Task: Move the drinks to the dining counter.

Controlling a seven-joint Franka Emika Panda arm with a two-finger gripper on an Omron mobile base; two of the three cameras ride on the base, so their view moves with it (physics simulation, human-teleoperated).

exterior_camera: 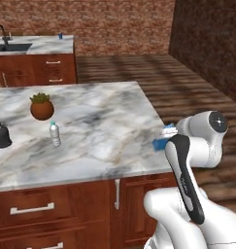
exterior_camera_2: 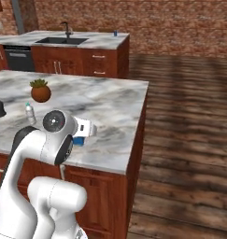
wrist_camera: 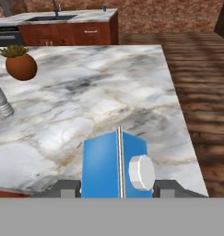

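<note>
Hand view: blue carton with white round cap (wrist_camera: 114,163) sits between dark finger tips of two-finger gripper (wrist_camera: 117,188), jaws pinching its sides. Carton upright, long axis vertical, held in air by near right edge of sinkless marble-topped island (wrist_camera: 109,92). Dining counter with black sink (wrist_camera: 85,16) lies well apart, ahead and left. Judgement: grasp set, carton lifted, carry next.

We see the white arm (exterior_camera: 187,194) rising from its base, folding at a dark-jointed elbow and reaching forward low. In the hand view the gripper (wrist_camera: 117,189) has its two dark fingers (wrist_camera: 67,188) set on either side of the blue carton (wrist_camera: 114,163), closed against it.
</note>
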